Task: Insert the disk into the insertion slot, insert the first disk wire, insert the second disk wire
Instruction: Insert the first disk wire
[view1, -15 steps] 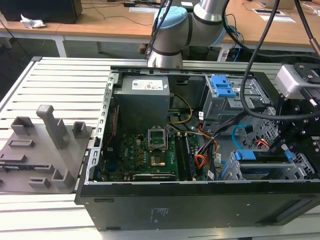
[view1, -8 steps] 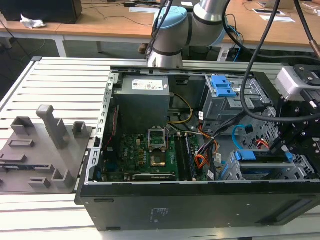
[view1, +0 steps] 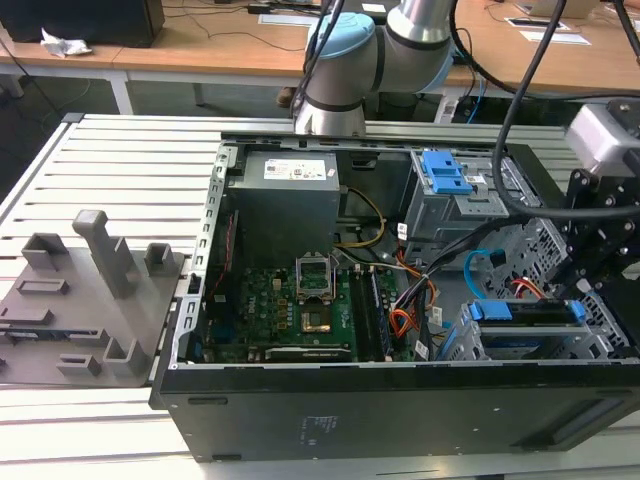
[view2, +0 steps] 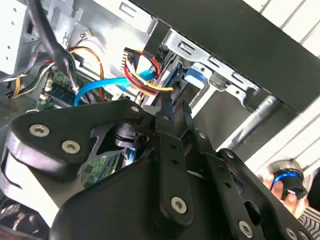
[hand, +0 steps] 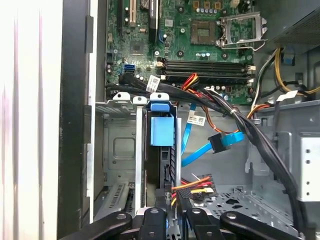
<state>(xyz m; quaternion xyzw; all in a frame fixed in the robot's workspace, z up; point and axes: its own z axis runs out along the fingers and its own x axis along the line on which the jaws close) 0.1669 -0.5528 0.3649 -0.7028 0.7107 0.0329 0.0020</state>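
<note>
Disk (view1: 525, 312) seated in the slot (view1: 604, 335); the gripper (view2: 174, 107), part open and empty, should grasp the red wire (hand: 192, 181) plug, then square it to the disk and push straight in 1 move.

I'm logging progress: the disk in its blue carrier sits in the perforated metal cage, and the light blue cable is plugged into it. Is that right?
Not quite. The disk does sit in the cage, but the light blue cable is not plugged in: the first wrist view shows its dark plug hanging free, apart from the disk.
</note>
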